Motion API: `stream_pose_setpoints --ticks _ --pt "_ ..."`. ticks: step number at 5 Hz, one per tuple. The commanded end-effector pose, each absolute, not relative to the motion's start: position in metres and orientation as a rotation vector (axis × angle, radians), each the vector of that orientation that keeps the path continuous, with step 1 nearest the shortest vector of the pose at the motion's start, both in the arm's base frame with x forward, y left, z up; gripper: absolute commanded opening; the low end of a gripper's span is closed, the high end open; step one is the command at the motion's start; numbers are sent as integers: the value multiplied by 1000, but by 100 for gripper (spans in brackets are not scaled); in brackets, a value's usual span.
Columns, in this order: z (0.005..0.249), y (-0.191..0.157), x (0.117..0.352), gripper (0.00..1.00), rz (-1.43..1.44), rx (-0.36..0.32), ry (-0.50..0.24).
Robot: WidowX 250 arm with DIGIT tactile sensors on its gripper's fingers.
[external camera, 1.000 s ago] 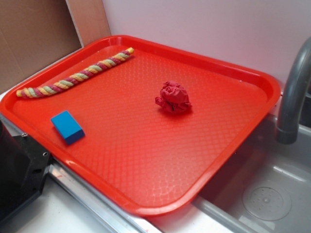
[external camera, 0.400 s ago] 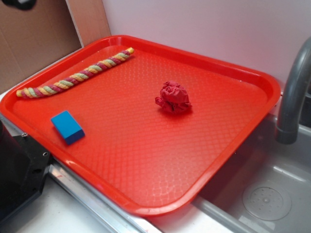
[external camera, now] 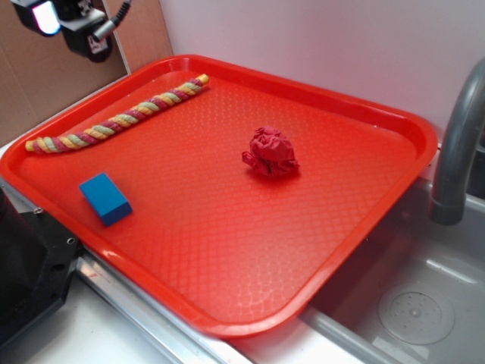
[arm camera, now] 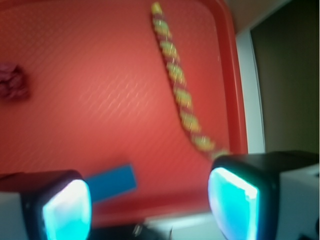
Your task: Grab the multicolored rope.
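The multicolored rope [external camera: 117, 120] lies straight along the far left side of the red tray [external camera: 227, 250], twisted in yellow, pink-red and pale green. In the wrist view the rope [arm camera: 179, 90] runs down the upper right. My gripper [external camera: 67, 21] is high in the top left corner of the exterior view, above and behind the tray's left edge, well clear of the rope. In the wrist view the gripper [arm camera: 150, 205] is open and empty, its two glowing pads wide apart.
A red wrinkly cloth ball [external camera: 270, 152] sits near the tray's middle. A small blue block [external camera: 105, 199] lies near the front left rim. A grey faucet [external camera: 457, 144] and sink [external camera: 413, 311] are at the right. A black robot base [external camera: 30, 269] is at the lower left.
My gripper has come into the exterior view at the top left corner, moving down and right. Rope, ball and block have not moved.
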State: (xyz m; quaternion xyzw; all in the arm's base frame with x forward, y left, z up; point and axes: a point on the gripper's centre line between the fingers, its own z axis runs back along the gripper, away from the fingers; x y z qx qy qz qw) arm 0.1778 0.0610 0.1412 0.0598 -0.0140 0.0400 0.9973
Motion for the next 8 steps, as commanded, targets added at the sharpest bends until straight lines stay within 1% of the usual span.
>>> stream_pose_setpoints --ticks 1,2,3,4,5,6,7,8 --pt "101 102 186 100 26 149 -50" --pt "74 116 187 100 50 115 -15" --pt "45 120 186 100 29 74 -3" --pt "22 123 184 100 14 27 37" --pt "12 122 184 76 8 2 52" --pt "8 124 185 0 -29 -38 50" --pt "10 123 186 0 -30 -51 56" --pt "33 107 195 0 -99 58 196"
